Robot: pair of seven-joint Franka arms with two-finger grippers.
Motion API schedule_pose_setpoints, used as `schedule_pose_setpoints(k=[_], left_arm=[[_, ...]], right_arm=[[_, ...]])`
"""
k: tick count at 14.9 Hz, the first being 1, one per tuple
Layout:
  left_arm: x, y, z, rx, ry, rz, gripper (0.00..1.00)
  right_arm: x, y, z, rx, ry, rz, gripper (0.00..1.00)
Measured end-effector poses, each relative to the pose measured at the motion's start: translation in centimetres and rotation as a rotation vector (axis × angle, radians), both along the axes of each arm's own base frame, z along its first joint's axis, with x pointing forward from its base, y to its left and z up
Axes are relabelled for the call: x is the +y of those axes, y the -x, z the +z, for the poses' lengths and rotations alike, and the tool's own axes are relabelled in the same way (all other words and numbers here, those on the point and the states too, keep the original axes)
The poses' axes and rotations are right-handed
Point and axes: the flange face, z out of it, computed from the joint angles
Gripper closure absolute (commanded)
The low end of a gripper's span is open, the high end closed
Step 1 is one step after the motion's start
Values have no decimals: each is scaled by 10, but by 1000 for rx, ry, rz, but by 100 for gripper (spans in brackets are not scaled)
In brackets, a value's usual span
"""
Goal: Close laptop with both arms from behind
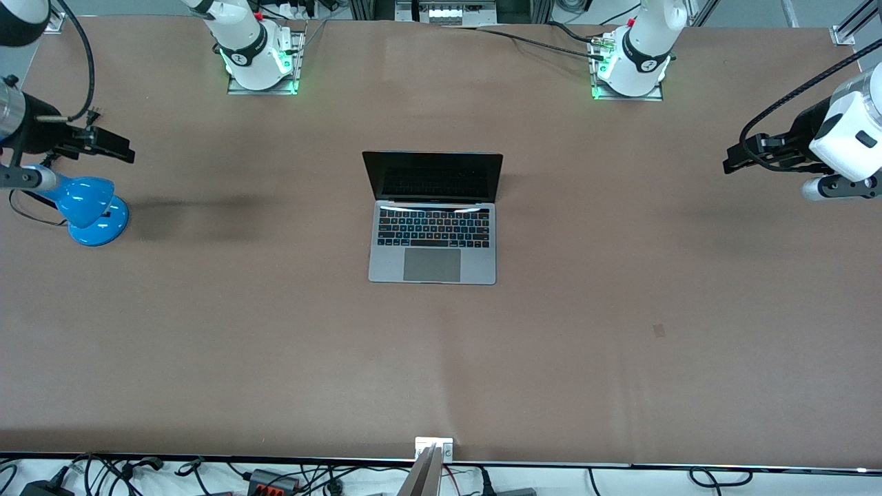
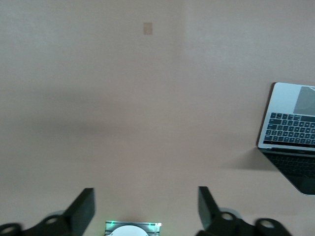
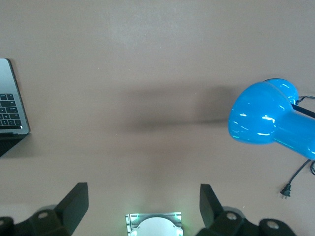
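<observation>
The silver-grey laptop (image 1: 433,234) stands open in the middle of the table, its black screen upright and its keys and trackpad facing the front camera. My left gripper (image 1: 741,157) hangs open and empty in the air over the left arm's end of the table, well apart from the laptop. My right gripper (image 1: 114,145) hangs open and empty over the right arm's end, above the blue lamp. The left wrist view shows its open fingers (image 2: 83,209) and a corner of the laptop (image 2: 290,128). The right wrist view shows its open fingers (image 3: 76,204) and the laptop's edge (image 3: 10,113).
A blue desk lamp (image 1: 93,207) stands at the right arm's end of the table and also shows in the right wrist view (image 3: 261,118). Both arm bases (image 1: 262,58) (image 1: 630,65) sit along the table's edge farthest from the front camera. A small dark patch (image 1: 659,330) marks the tabletop.
</observation>
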Motion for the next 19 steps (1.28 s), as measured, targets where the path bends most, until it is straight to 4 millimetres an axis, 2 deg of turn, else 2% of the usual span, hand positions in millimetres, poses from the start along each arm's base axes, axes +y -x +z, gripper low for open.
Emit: schedule_pose_setpoints(k=[1, 2, 3, 4, 6, 7, 8, 9, 14, 19], left_arm=[[0, 0, 0, 0, 2, 1, 66], [1, 0, 0, 4, 2, 2, 80], [1, 2, -1, 19, 2, 0, 99], [2, 5, -3, 41, 3, -8, 100], [3, 9, -4, 66, 11, -47, 100], [3, 9, -3, 66, 14, -56, 100], [2, 9, -3, 65, 19, -58, 100], [2, 9, -3, 64, 26, -58, 100], [-1, 9, -5, 71, 35, -63, 100], [-6, 10, -16, 116, 59, -75, 100]], right_arm=[[0, -4, -6, 10, 0, 0, 0], [0, -8, -12, 20, -1, 0, 0], [0, -12, -20, 29, -1, 0, 0], [0, -15, -24, 31, -1, 0, 8], [0, -16, -27, 41, -1, 1, 58], [3, -13, -26, 64, -3, 5, 78], [9, -7, -25, 95, -5, 15, 92], [18, -2, -21, 125, -6, 30, 98], [68, 26, -4, 211, -14, 112, 100], [104, 43, -10, 241, -146, 144, 100]])
